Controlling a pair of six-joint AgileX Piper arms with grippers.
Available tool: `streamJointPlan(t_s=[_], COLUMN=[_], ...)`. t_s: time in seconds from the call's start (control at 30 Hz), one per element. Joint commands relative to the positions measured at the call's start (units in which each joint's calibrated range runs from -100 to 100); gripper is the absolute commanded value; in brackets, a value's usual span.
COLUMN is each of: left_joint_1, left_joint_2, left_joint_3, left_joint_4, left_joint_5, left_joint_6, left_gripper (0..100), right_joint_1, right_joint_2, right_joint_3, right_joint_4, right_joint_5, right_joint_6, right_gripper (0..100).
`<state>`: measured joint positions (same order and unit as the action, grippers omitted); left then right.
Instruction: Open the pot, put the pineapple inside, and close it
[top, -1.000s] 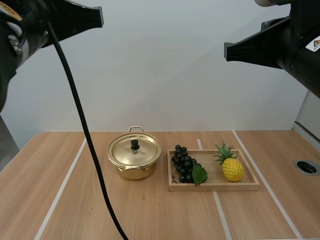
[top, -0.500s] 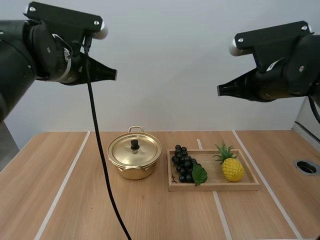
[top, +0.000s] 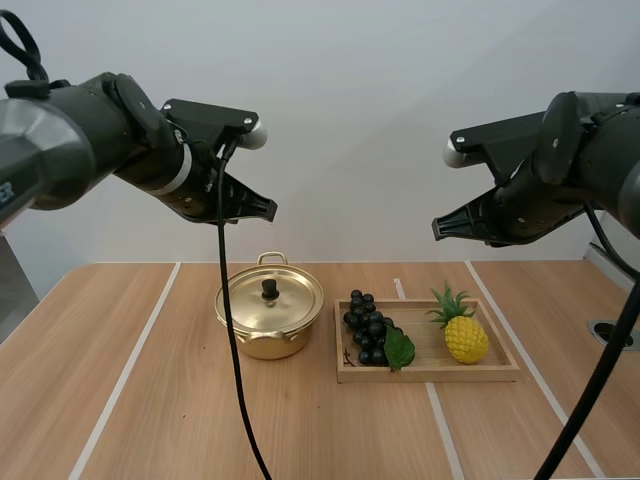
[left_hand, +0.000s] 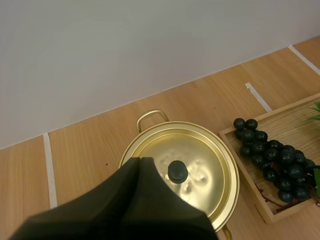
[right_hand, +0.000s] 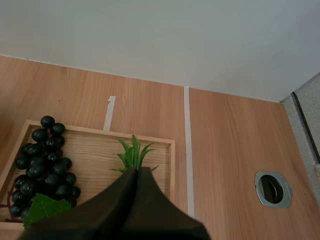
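The pineapple (top: 463, 335) lies on its side-end of the wooden tray (top: 430, 375), at the end nearer the bench's (top: 120, 400) right edge, with the bunch of grapes (top: 368, 328) at the tray's other end, well apart from it. The pot (top: 262, 335) stands just beside the tray, towards the bench's left edge and nearer the far edge than the near one, and its lid (top: 285, 302) sits flat on it with the black knob (top: 269, 289) upright. As far as can be judged, no step of the task is done: the pot has not been opened, the fruit has not been touched, and opening, loading and closing all remain. The left tool (top: 262, 207) hangs high above the pot, its fingers pressed together into one dark wedge with nothing between them, pointing down towards the knob. The right tool (top: 440, 230) hangs high over the tray, likewise closed up on nothing, its tip aimed at the pineapple's green crown. No brand, label or writing can be read on the pot, the tray or the fruit; a pale mark on the left arm (top: 70, 140) is cut off and illegible.
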<state>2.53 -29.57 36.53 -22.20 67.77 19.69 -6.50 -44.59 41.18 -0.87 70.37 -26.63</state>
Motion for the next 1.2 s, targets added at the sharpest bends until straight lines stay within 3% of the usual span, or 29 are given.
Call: streamJointPlan(t_s=[0.0,0.23,0.47,0.53,0.6,0.8,1.0,1.17], left_joint_1=[0.14,0.14,0.14,0.14,0.14,0.14,0.14,0.14], left_joint_2=[2.1,7.0,12.2,13.2,14.2,16.5,19.7,23.3], left_joint_3=[-0.3,-0.3,-0.3,-0.3,-0.3,-0.3,-0.3,-0.3], left_joint_4=[-1.4,-2.0,-7.4,-8.6,-9.1,-10.2,-10.5,-10.5], left_joint_5=[0.9,1.1,2.0,3.4,4.3,4.5,3.7,2.8], left_joint_6=[1.4,3.9,11.0,13.0,14.1,17.2,17.8,17.8], left_gripper=[0,0,1,11,27,98,100,100], right_joint_1=[-0.3,-0.3,-0.3,-0.3,-0.3,-0.3,-0.3,-0.3], right_joint_2=[1.1,4.7,7.1,7.3,7.3,7.3,7.3,7.3], right_joint_3=[-0.5,-0.5,-0.5,-0.5,-0.5,-0.5,-0.5,-0.5], right_joint_4=[-1.2,-3.3,-4.1,-4.1,-4.1,-4.1,-4.1,-4.1], right_joint_5=[-0.7,-1.7,-1.8,-2.7,-3.7,-3.7,-4.7,-5.0], right_joint_6=[0.2,0.2,0.2,0.2,0.2,0.2,0.2,-0.2], right_gripper=[0,0,0,0,0,1,52,66])
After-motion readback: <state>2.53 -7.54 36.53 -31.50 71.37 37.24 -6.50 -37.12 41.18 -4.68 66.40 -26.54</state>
